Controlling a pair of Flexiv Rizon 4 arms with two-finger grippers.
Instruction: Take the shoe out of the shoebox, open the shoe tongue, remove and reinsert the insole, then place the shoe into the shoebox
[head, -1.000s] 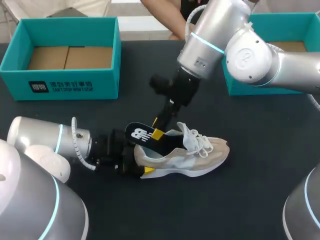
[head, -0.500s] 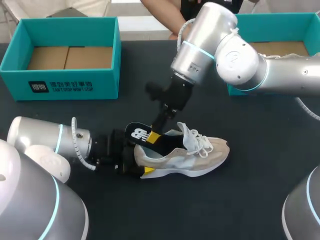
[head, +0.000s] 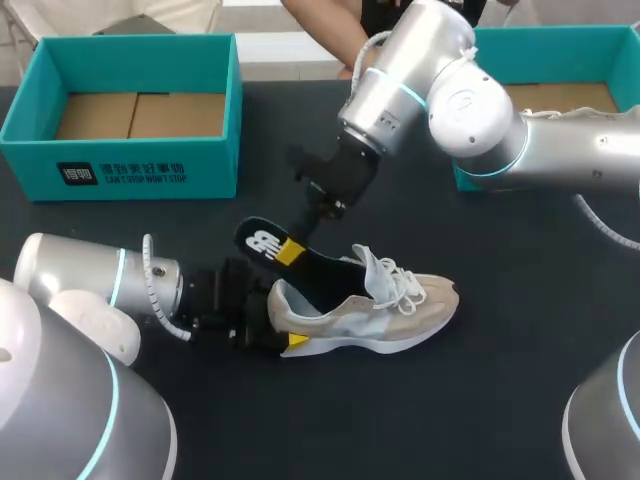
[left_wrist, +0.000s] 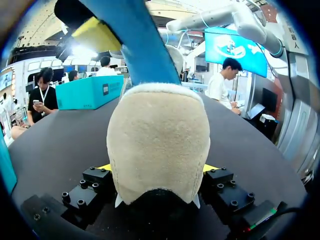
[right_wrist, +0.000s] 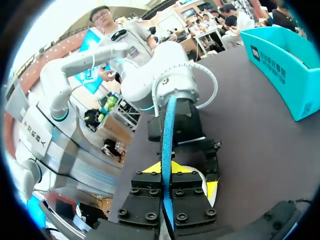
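A beige sneaker (head: 380, 305) lies on its sole mid-table, toe to the right. From the left, my left gripper (head: 275, 330) is closed around its heel (left_wrist: 157, 145), which fills the gap between both fingers. My right gripper (head: 290, 250) comes down from the back right and is shut on the insole (head: 262, 243), black with a white logo on top and blue underneath (left_wrist: 140, 45). The insole's heel end is lifted up and to the left of the shoe opening; its front end still reaches into the shoe. In the right wrist view the insole (right_wrist: 167, 130) stands edge-on between my shut fingers (right_wrist: 166, 172).
A teal shoebox (head: 150, 170) with a brown cardboard floor stands open at the back left. A second teal box (head: 600, 45) sits at the back right, partly behind my right arm. Dark bare tabletop lies in front of and to the right of the shoe.
My right gripper has closed on the insole and drawn it up and to the left, farther out of the shoe. The left gripper and the shoe have stayed put.
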